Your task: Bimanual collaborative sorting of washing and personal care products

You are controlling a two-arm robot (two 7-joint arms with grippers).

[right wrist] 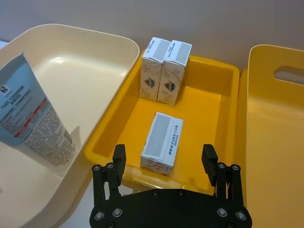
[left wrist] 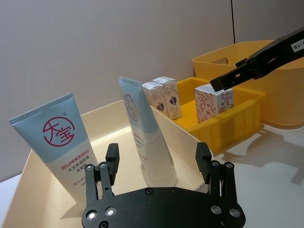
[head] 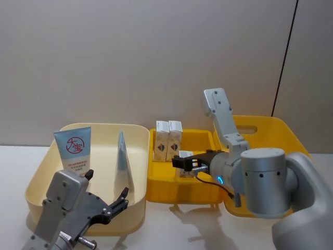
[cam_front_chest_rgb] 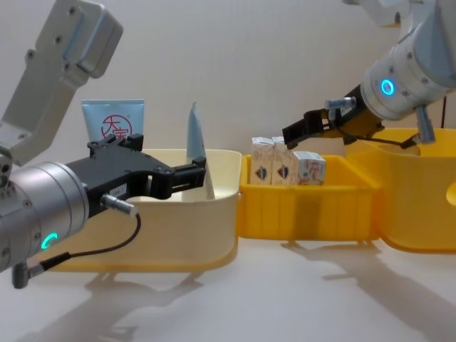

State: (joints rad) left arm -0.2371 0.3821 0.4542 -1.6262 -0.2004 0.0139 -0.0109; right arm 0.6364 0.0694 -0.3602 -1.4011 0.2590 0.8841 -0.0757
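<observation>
Item 1. My left gripper (left wrist: 157,156): jaws spread wide, holding nothing, at the near rim of the cream bin (head: 37,179), facing the tubes.

Item 2. Two tubes with red circle logo (left wrist: 59,137): both stand cap-down inside the cream bin, apart from each other. I take this as the tube side of the sort.

Item 3. My right gripper (right wrist: 163,154): fully open, empty, poised above the lone carton (right wrist: 162,142) in the yellow tray (right wrist: 228,109), a jaw on either side, probably placed for a grasp or release.

Item 4. Carton pair (right wrist: 164,71): upright, touching, against the tray's far wall, grouped by kind.
</observation>
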